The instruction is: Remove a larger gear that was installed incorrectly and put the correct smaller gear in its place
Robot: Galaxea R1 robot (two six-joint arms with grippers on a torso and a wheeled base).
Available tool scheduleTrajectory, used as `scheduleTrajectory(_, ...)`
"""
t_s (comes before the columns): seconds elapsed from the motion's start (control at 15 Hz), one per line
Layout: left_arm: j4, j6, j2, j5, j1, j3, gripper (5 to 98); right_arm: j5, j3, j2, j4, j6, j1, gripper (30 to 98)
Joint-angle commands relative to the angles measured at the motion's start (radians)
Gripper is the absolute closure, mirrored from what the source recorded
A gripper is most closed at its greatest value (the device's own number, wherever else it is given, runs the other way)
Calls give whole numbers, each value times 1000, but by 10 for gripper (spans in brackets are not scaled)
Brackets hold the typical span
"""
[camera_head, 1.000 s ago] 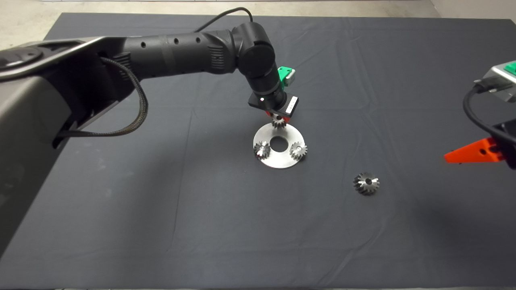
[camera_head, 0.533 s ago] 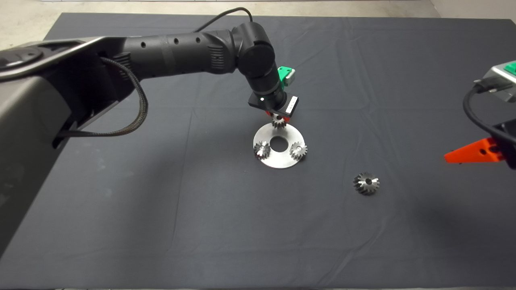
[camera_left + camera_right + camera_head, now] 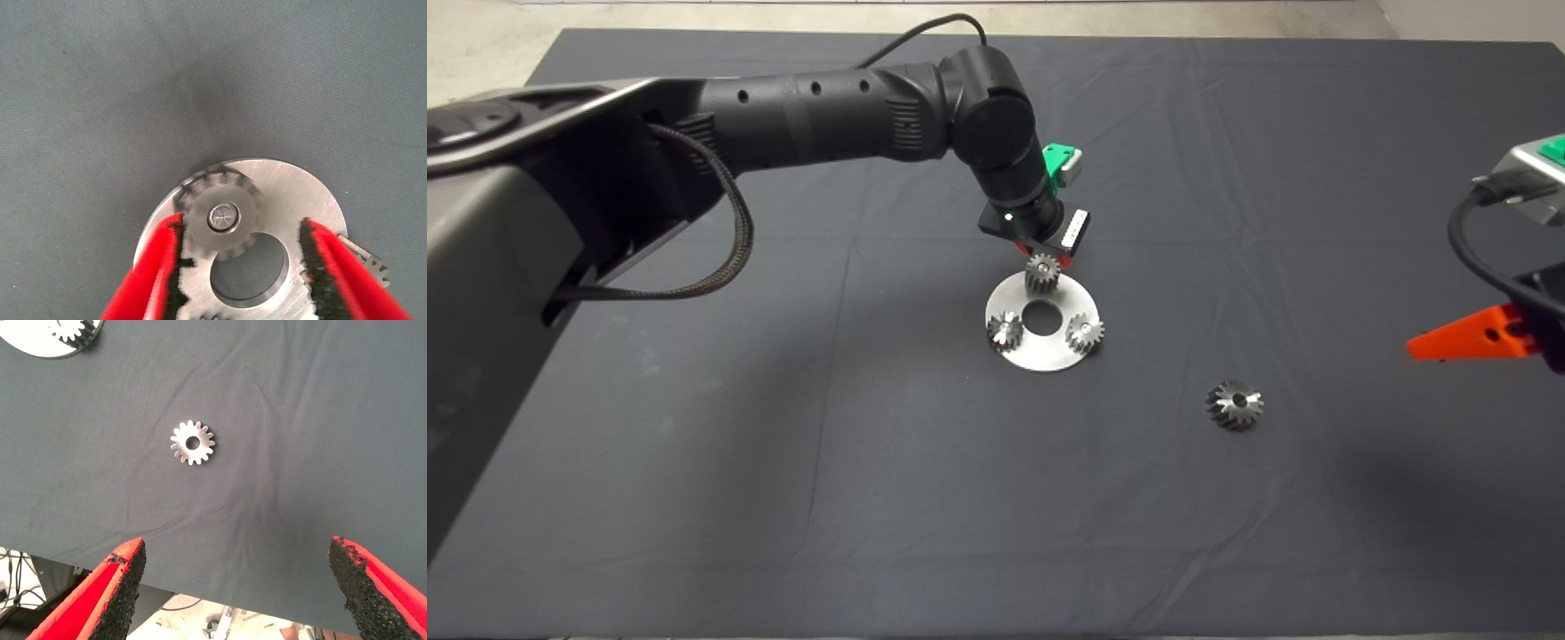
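The smaller gear (image 3: 1042, 272) (image 3: 223, 217) sits on a peg at the far edge of the round steel plate (image 3: 1040, 356) (image 3: 293, 193). My left gripper (image 3: 1042, 258) (image 3: 243, 267) hovers over it, open, fingers on either side; one finger (image 3: 160, 267) is close to the gear's teeth. The larger gear (image 3: 1235, 405) (image 3: 193, 443) lies flat on the mat, right of the plate. My right gripper (image 3: 1476, 336) (image 3: 237, 580) waits open at the right edge, holding nothing.
Two more small shiny gears (image 3: 1005, 330) (image 3: 1085, 332) sit on the plate around its central hole (image 3: 1040, 317). The dark mat (image 3: 783, 444) covers the table, with pale floor beyond its far edge.
My left gripper has lifted and shifted slightly away from the plate, uncovering more of the smaller gear, which stays on the plate. The right arm and larger gear have not moved.
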Motion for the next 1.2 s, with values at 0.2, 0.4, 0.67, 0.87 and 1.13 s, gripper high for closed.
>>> scheduleTrajectory(0.2, -124, 28, -9, 117, -296, 28, 571, -60, 8, -30, 34, 8, 22, 556)
scheduleTrajectory(0.4, -256, 40, -202, 273, -378, 270, 532, -60, 29, -75, 32, 8, 22, 556)
scheduleTrajectory(0.67, -298, -173, -707, 335, -393, 891, 489, -55, 51, -67, 46, 8, 21, 556)
scheduleTrajectory(0.87, -333, -254, -974, 332, -395, 1151, 444, -54, 55, -61, 46, 10, 17, 504)
scheduleTrajectory(1.13, -405, -362, -1120, 317, -397, 1287, 392, -54, 86, -57, 49, 65, 16, 452)
